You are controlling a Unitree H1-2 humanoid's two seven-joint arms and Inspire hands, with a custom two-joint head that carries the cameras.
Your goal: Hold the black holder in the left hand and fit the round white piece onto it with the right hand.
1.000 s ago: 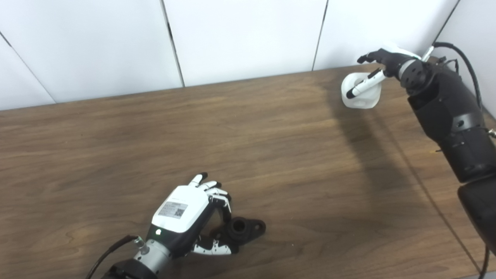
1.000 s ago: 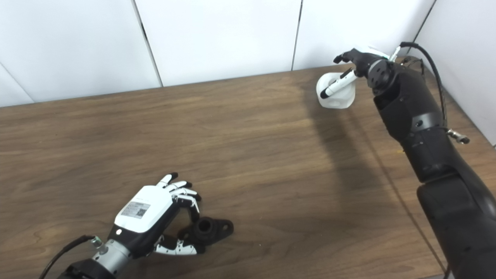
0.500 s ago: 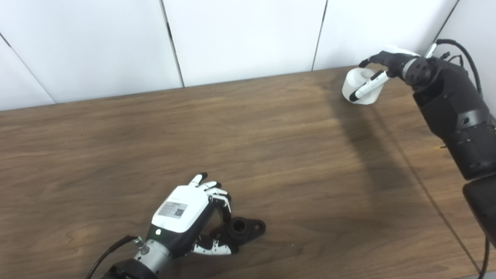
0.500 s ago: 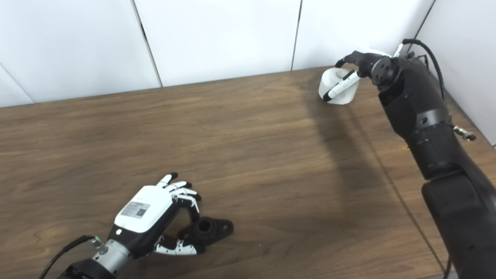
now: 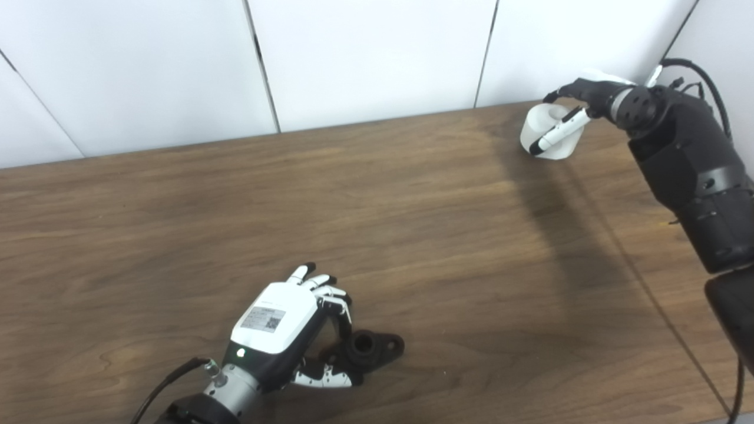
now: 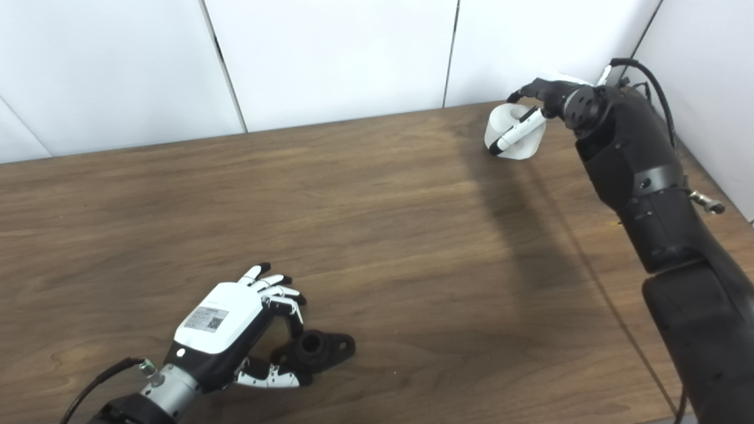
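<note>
The black holder (image 5: 372,347) lies flat on the wooden table (image 5: 412,224) near the front left, its round socket facing up. My left hand (image 5: 281,328) is curled over the holder's left end, with fingers above it and thumb below, resting on the table. At the far right corner the round white piece (image 5: 549,134) sits in my right hand (image 5: 583,97). The thumb crosses the piece's front, the other fingers reach over its back, and the hand is shut on it. The piece's underside is hidden, so contact with the table cannot be told.
White wall panels (image 5: 377,59) rise directly behind the table's far edge, and a side wall (image 6: 707,88) stands close to the right arm (image 5: 689,171). A black cable (image 5: 704,82) loops over that arm. Bare wood stretches between the two hands.
The right hand and white piece have shifted slightly up and away towards the back wall, and the piece sits more upright. The left hand and holder have not moved.
</note>
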